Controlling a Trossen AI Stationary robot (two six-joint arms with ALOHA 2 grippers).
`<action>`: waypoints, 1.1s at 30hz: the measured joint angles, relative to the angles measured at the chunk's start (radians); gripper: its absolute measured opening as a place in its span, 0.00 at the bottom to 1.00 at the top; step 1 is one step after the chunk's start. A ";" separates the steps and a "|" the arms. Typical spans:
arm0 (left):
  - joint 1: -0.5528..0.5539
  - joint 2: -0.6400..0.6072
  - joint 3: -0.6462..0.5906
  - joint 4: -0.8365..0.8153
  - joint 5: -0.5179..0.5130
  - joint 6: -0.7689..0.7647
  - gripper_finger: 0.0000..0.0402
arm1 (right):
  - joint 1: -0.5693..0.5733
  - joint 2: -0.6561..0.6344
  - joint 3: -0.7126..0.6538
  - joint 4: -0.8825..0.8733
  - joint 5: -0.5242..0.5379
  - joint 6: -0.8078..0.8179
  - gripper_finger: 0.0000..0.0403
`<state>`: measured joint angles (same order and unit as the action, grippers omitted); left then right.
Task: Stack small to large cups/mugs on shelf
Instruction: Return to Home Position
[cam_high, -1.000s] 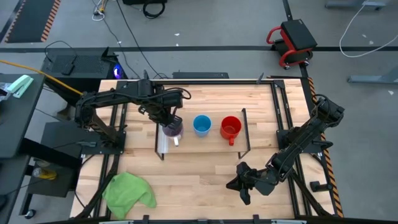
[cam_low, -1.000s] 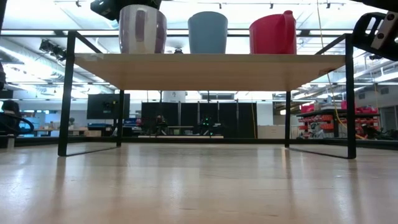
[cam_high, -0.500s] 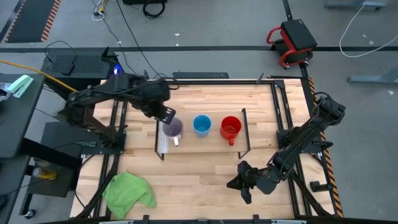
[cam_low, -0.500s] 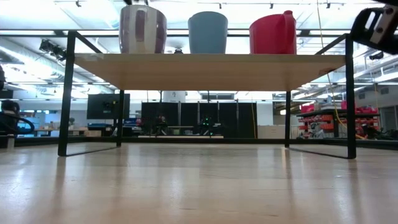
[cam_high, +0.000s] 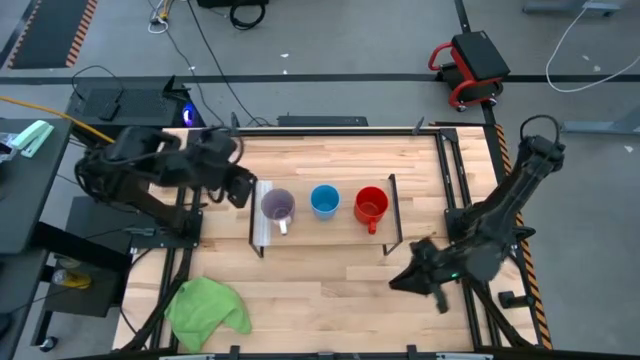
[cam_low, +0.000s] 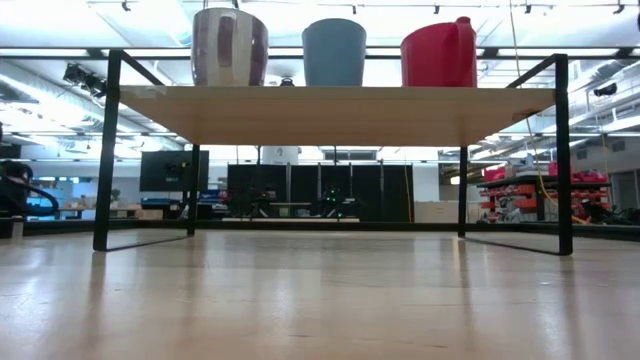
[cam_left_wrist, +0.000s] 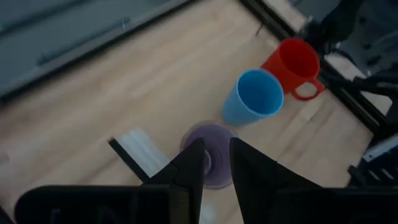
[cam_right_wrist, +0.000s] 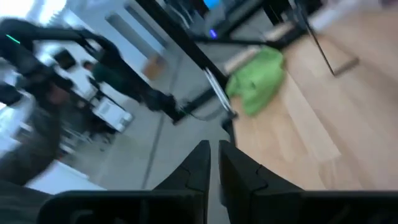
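Mugs (cam_high: 323, 203), 3 in all, line the shelf (cam_high: 325, 228); right gripper clenched, left part open, both empty.

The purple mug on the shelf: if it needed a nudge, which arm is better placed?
Probably the left. The left gripper sits just beside the purple mug, while the right gripper is off beyond the red mug.

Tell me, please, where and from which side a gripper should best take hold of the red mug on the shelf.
Probably grip the red mug by its rim from above. It stands upright with its mouth open, and its handle points toward the table's near edge, away from the blue cup beside it.
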<state>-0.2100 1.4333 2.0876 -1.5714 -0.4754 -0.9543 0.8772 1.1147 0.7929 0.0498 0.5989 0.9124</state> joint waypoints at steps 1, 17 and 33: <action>-0.026 -0.003 0.000 0.000 -0.043 0.000 0.21 | 0.013 -0.029 0.000 0.001 0.018 -0.014 0.10; -0.228 -0.006 0.000 0.003 -0.109 0.188 0.21 | 0.082 -0.322 0.000 0.006 0.074 0.004 0.10; -0.666 -0.020 -0.057 0.003 -0.606 -0.114 0.21 | 0.248 -0.305 0.000 0.214 0.034 -0.444 0.10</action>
<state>-0.8763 1.4131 2.0306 -1.5688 -1.0816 -1.0686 1.1251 0.8093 0.7929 0.2641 0.6327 0.4688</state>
